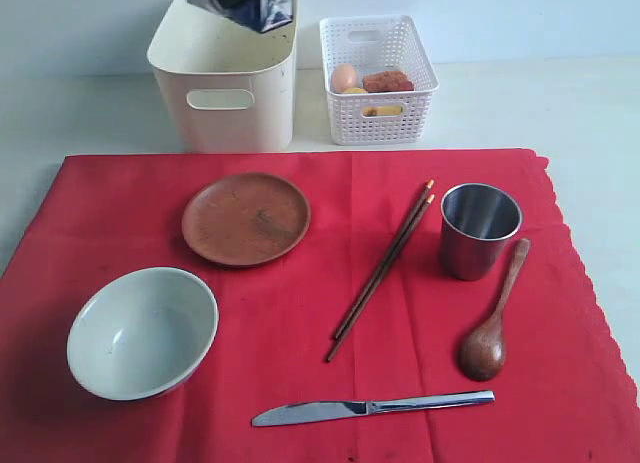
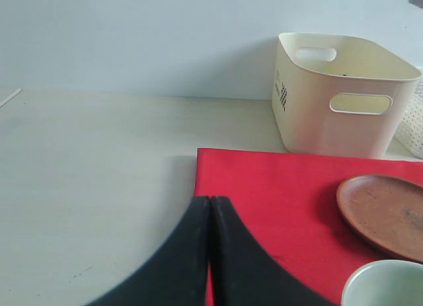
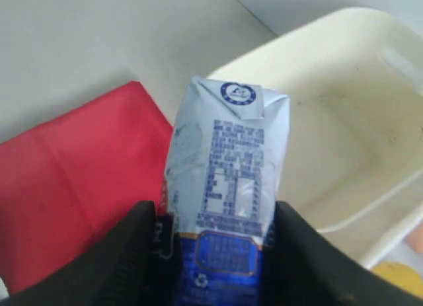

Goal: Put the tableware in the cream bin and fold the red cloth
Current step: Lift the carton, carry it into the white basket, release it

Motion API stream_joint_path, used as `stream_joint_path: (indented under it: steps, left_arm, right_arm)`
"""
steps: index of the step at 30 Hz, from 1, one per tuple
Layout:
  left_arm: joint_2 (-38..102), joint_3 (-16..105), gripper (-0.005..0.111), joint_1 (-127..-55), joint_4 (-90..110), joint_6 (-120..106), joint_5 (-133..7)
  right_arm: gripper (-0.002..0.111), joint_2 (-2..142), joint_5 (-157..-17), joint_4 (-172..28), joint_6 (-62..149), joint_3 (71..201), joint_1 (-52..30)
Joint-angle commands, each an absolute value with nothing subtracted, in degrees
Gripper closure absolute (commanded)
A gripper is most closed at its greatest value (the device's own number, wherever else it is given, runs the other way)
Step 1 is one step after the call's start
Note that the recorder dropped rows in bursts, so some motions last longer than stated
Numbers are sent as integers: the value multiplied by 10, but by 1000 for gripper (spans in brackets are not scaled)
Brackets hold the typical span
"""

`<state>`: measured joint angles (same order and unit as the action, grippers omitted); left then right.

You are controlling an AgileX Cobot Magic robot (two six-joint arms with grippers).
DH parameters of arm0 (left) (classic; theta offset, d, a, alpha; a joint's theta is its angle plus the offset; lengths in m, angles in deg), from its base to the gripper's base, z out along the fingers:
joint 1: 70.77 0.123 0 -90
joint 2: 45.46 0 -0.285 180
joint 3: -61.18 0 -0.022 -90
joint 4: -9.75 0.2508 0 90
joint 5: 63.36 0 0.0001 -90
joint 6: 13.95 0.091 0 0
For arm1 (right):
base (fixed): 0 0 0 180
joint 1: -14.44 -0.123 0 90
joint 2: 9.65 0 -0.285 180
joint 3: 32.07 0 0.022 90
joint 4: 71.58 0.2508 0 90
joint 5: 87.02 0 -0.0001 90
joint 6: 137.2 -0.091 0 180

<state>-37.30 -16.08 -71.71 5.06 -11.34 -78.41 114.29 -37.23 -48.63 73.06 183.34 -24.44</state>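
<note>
Red cloth (image 1: pixel 120 203) lies flat along the surface's near edge, carrying bowl (image 1: pixel 142 331), plate (image 1: pixel 246 218), cup (image 1: pixel 479 230), chopsticks (image 1: pixel 382 271), spoon (image 1: pixel 490 328) and knife (image 1: pixel 372 407). My right tool (image 3: pixel 211 213) grips a carton (image 3: pixel 228 167) over the bin (image 1: pixel 225 128) at the far edge. My left tool (image 2: pixel 209 203) is clenched, empty.

Red cloth (image 1: pixel 290 318): woven fabric, matt. Cup (image 1: pixel 478 233): steel, brushed fin. Knife (image 1: pixel 372 407): steel, polished. Plate (image 1: pixel 246 219), spoon (image 1: pixel 484 349), chopsticks (image 1: pixel 381 271): brown wood, low sheen. Bowl (image 1: pixel 142 331): glazed, glossy. Cream bin (image 1: pixel 240 128): smooth plastic, semi-matt. Basket (image 1: pixel 380 125): white lattice plastic. Carton (image 3: pixel 228 180): printed paperbd, slight gloss.
</note>
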Motion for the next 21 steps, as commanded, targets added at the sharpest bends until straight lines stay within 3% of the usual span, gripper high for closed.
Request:
stream_joint_path:
  steps: [1, 21]
  left_arm:
    - [-377, -160, 104, -715, 46, -112, -781]
    - [-377, -160, 104, -715, 46, -112, -781]
  right_arm:
    - [108, 1132, -364, -484, 720, 1837, -197]
    - [108, 1216, -386, -485, 712, 1837, -57]
